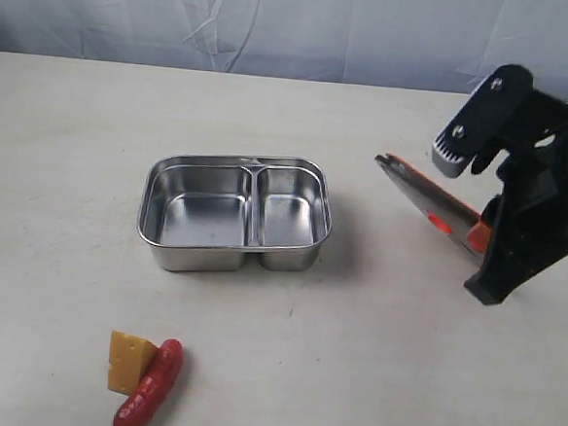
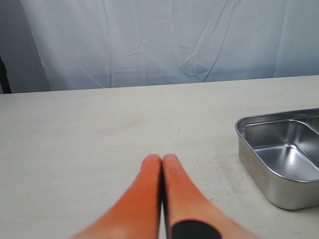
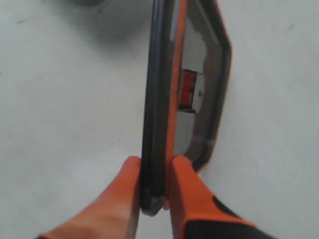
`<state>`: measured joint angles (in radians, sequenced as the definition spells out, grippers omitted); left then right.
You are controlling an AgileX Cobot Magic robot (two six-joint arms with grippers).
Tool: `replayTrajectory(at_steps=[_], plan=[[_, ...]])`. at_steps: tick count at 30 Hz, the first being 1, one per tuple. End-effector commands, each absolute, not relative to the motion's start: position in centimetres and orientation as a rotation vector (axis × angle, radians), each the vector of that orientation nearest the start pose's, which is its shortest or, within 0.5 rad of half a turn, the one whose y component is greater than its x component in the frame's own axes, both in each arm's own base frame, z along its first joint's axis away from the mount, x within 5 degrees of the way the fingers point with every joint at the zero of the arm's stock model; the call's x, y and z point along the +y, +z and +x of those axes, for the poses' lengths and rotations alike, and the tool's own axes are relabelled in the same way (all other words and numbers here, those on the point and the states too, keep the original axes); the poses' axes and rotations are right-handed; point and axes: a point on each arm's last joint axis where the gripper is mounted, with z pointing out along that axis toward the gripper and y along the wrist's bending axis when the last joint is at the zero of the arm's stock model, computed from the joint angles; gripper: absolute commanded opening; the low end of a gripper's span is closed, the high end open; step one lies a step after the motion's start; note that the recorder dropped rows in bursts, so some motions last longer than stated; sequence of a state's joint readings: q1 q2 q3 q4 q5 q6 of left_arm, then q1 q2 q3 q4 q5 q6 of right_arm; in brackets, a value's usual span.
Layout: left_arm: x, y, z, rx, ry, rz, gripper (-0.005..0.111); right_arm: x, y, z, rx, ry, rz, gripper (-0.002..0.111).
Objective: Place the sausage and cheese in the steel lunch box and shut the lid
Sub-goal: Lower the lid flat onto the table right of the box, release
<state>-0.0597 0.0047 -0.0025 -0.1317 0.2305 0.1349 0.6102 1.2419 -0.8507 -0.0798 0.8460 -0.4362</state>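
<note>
The steel lunch box sits open and empty mid-table; one corner of it shows in the left wrist view. At the table's front left the red sausage lies against the yellow cheese. My right gripper is shut on the edge of the dark lid, held tilted above the table to the right of the box, its orange-red valve tab showing. My left gripper is shut on nothing, high over bare table to the left of the box, and out of the exterior view.
The pale table ends at a light fabric backdrop along the far side. The black right arm hangs over the table's right part.
</note>
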Motion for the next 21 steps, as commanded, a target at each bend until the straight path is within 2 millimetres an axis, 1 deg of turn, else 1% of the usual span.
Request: replayTrajectory(at_steps=[1, 4, 11, 15, 21], plan=[[-0.6, 19.3, 5.5, 1.701, -0.076, 0.076, 0.000, 13.6, 24.3, 16.8, 2.419, 0.059, -1.471, -0.001], [-0.6, 19.3, 5.5, 1.701, -0.076, 0.076, 0.000, 14.0, 23.4, 15.7, 2.438, 0.102, -1.516, -0.001], [-0.6, 19.3, 5.5, 1.703, -0.076, 0.077, 0.000, 14.5, 21.7, 14.0, 2.414, 0.110, -1.620, -0.001], [-0.6, 19.3, 5.5, 1.703, -0.076, 0.077, 0.000, 14.8, 21.4, 13.6, 2.388, 0.116, -1.643, -0.001], [-0.6, 19.3, 5.5, 1.703, -0.076, 0.077, 0.000, 15.3, 21.6, 13.7, 2.370, 0.163, -1.596, -0.001]])
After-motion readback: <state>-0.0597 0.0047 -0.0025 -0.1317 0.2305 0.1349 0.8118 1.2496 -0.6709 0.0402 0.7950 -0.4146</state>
